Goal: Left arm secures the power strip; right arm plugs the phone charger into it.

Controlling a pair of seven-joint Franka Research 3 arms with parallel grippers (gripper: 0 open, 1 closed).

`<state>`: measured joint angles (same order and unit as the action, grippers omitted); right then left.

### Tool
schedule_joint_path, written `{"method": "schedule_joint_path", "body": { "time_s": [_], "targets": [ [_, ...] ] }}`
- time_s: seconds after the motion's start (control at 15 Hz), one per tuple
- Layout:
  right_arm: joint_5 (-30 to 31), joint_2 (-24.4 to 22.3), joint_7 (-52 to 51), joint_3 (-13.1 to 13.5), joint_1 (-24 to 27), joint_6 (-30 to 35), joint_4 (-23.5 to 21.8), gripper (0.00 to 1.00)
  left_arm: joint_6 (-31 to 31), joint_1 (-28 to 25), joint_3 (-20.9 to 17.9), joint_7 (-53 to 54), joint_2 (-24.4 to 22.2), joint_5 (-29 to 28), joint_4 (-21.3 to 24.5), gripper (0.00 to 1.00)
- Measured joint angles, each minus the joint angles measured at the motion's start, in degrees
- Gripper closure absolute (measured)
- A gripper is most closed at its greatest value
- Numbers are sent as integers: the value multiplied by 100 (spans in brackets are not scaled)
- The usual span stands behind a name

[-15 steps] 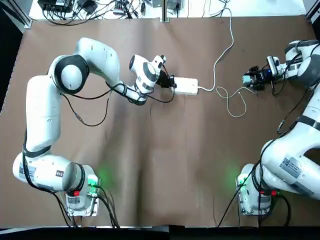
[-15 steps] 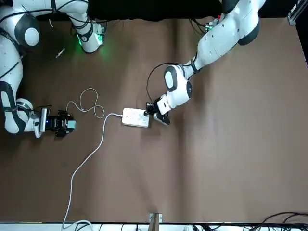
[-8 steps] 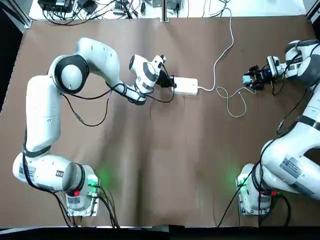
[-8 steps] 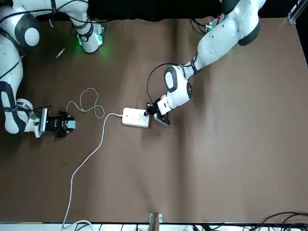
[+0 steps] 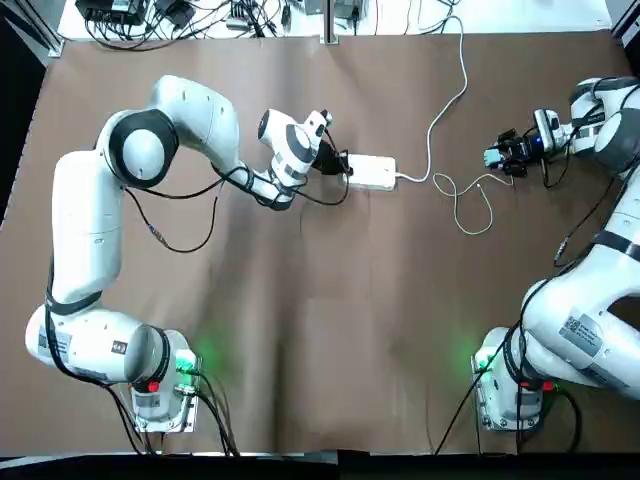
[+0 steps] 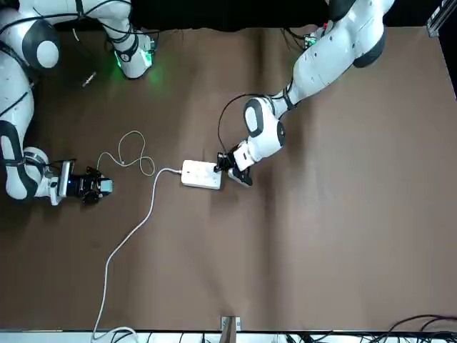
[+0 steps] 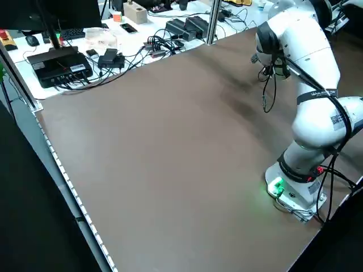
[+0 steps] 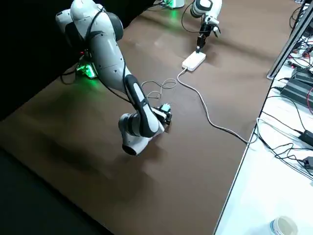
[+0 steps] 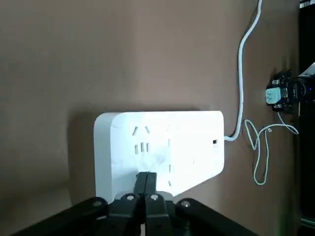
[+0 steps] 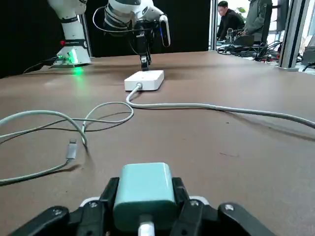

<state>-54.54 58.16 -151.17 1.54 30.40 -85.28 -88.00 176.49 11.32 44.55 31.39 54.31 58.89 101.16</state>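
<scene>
The white power strip (image 5: 372,172) lies flat at the table's far middle, its thick cord (image 5: 445,105) running off the far edge. My left gripper (image 5: 343,167) is shut, its joined fingertips (image 9: 146,181) pressing on the strip's top at the end away from the cord. The teal phone charger (image 5: 494,157) is far to the right, just above the table, with my right gripper (image 5: 500,158) shut on it. In the right wrist view the phone charger (image 10: 143,189) faces the power strip (image 10: 145,79) across the table. Its thin cable (image 5: 470,205) loops on the table between them.
A white bench (image 5: 180,15) with electronics and cables runs along the far edge. Both arm bases (image 5: 160,390) stand at the near edge with green lights. Two people (image 10: 229,17) are in the room behind the table.
My right gripper has shifted very slightly with the charger, away from the strip. The left gripper and the power strip have not moved.
</scene>
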Motion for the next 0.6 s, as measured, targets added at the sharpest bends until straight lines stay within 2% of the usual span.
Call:
{"method": "schedule_joint_path", "body": {
  "time_s": [0.33,0.6],
  "targets": [
    [16,-121,253,56,-101,-151,-6,52,-1,-1,0,-5,1,3,-1,99],
    [296,-655,1373,120,-209,-195,57,52,-1,-2,0,-8,1,3,-2,99]
  ]
}}
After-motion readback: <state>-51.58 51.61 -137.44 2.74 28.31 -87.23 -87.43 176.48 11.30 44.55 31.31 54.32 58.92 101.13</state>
